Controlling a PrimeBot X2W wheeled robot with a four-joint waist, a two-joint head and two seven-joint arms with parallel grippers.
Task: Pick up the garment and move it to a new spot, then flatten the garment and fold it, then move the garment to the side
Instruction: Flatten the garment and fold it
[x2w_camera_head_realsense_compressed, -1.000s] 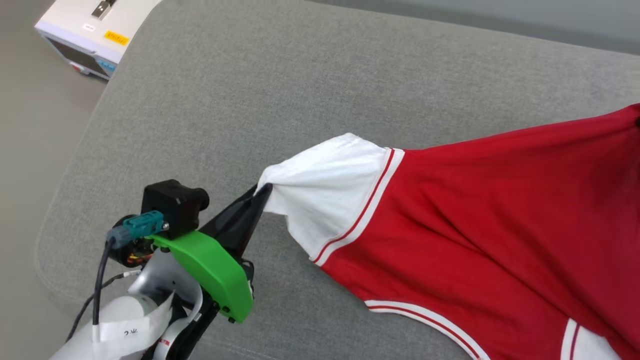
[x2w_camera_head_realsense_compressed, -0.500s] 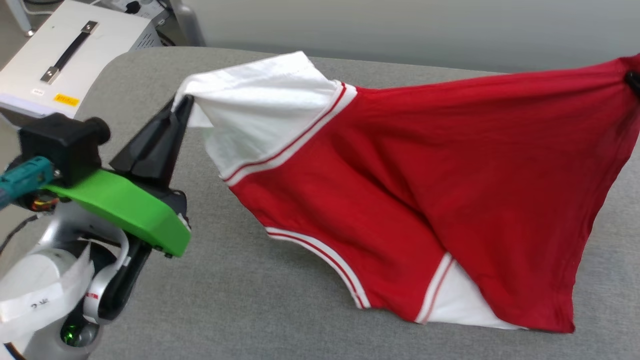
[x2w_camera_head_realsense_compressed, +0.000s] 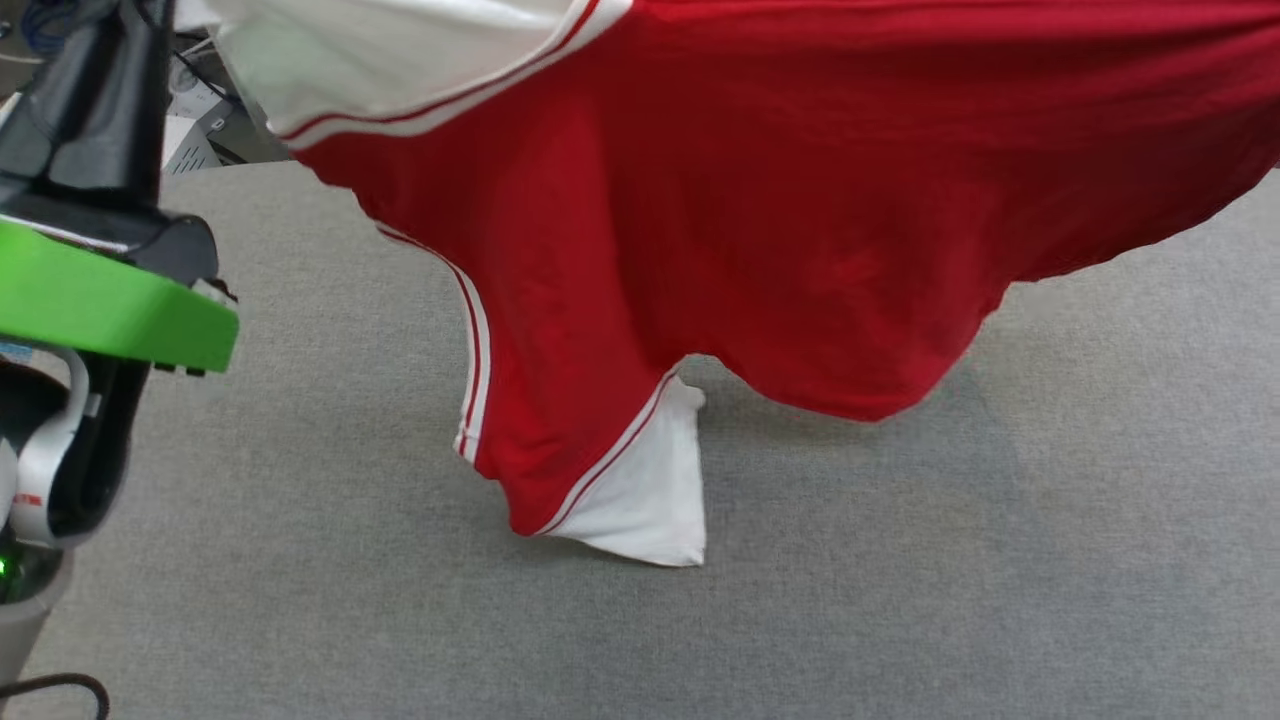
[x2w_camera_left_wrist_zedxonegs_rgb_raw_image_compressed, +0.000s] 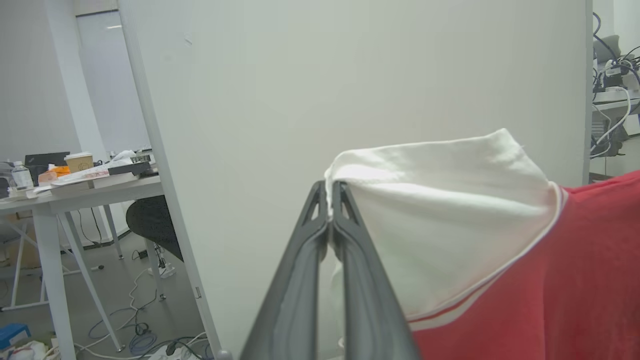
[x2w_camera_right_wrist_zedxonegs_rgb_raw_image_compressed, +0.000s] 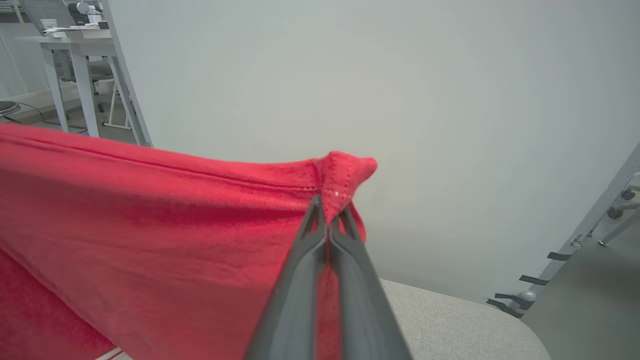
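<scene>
Carry step: shirt (x2w_camera_head_realsense_compressed: 760, 200) hangs stretched above grey cushion (x2w_camera_head_realsense_compressed: 1000, 600), loose sleeve (x2w_camera_head_realsense_compressed: 640, 500) drooping at 6 o'clock. Jaws of left gripper (x2w_camera_left_wrist_zedxonegs_rgb_raw_image_compressed: 330, 197) clamped on white sleeve (x2w_camera_left_wrist_zedxonegs_rgb_raw_image_compressed: 440, 215); jaws of right gripper (x2w_camera_right_wrist_zedxonegs_rgb_raw_image_compressed: 330, 210) clamped on red corner (x2w_camera_right_wrist_zedxonegs_rgb_raw_image_compressed: 345, 167). Next, likely: lower at new spot, spread flat.

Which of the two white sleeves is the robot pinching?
The upper sleeve, clamped by the left gripper; the lower sleeve dangles free.

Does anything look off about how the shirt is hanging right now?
Yes, the garment hangs lopsided: the left gripper pinches a white sleeve tip, the right gripper a red corner, so the other sleeve droops toward the grey cushion. No damage shows.
</scene>
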